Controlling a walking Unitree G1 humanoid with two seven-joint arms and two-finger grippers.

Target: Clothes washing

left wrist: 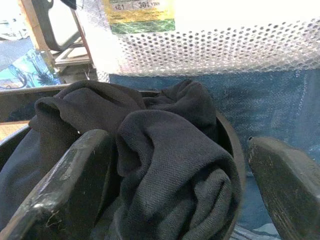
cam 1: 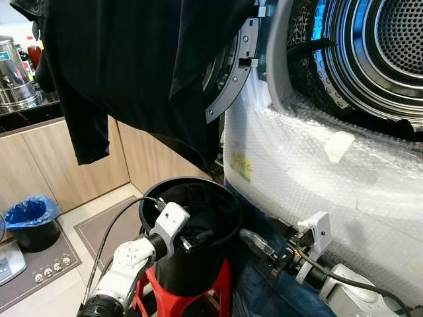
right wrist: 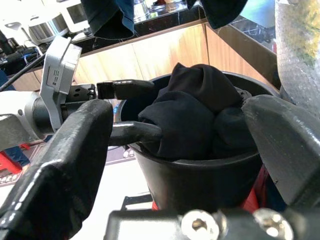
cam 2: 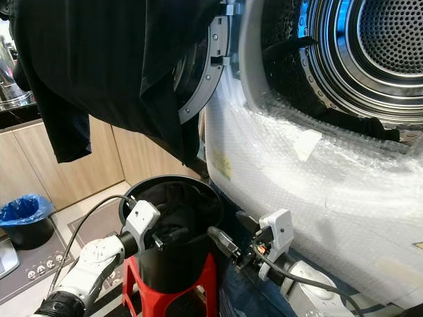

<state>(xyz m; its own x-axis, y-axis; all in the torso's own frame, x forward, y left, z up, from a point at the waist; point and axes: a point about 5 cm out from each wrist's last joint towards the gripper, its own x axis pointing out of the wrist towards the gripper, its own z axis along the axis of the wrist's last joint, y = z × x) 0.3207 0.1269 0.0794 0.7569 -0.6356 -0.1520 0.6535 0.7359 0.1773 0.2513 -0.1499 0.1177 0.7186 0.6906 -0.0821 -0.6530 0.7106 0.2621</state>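
Black clothes (right wrist: 192, 117) lie heaped in the black bucket (cam 1: 192, 264) directly ahead of the left gripper (cam 1: 198, 239), fingers spread at the rim, nearer than the right gripper (cam 1: 256, 243), also spread alongside.

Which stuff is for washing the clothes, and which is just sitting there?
For washing: dark clothes, black bucket, washing machine drum, left gripper, right gripper.
Just there: blue-lined bin, metal urn, red stool.
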